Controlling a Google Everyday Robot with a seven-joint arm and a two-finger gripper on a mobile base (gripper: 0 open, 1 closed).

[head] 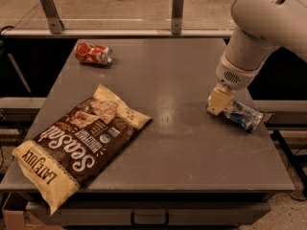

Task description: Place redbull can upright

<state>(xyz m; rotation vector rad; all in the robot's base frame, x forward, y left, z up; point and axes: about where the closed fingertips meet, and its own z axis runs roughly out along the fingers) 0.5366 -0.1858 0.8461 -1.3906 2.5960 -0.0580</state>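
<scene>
Hanging low over the right side of the table, the tool [218,103] shows as a cream-coloured block at the end of the white arm [261,23], which comes down from the upper right corner of the frame. It sits right at the left end of the redbull can [244,116], touching it or very nearly so. Whether the tool is wide, narrow or gripping the can cannot be told from this view.

The redbull can lies on its side, not upright, on the table [182,147], close to the right edge and about mid-height in the frame. Its long axis runs from upper left to lower right, with the lower end pointing toward the table's right edge. Its skin is shiny silver and blue.

The grey tabletop stretches left of it, with a few dull reflections. In the lower left a large brown and tan chip bag [84,150] lies flat and slanted, its lower corner hanging past the table's front edge. In the upper left, well apart from the tool and the redbull can, a red soda can [93,53] lies on its side near the back edge. Behind the table runs a pale rail [115,32], with two upright metal posts [177,6] rising from it, one at upper left and one at upper centre.
</scene>
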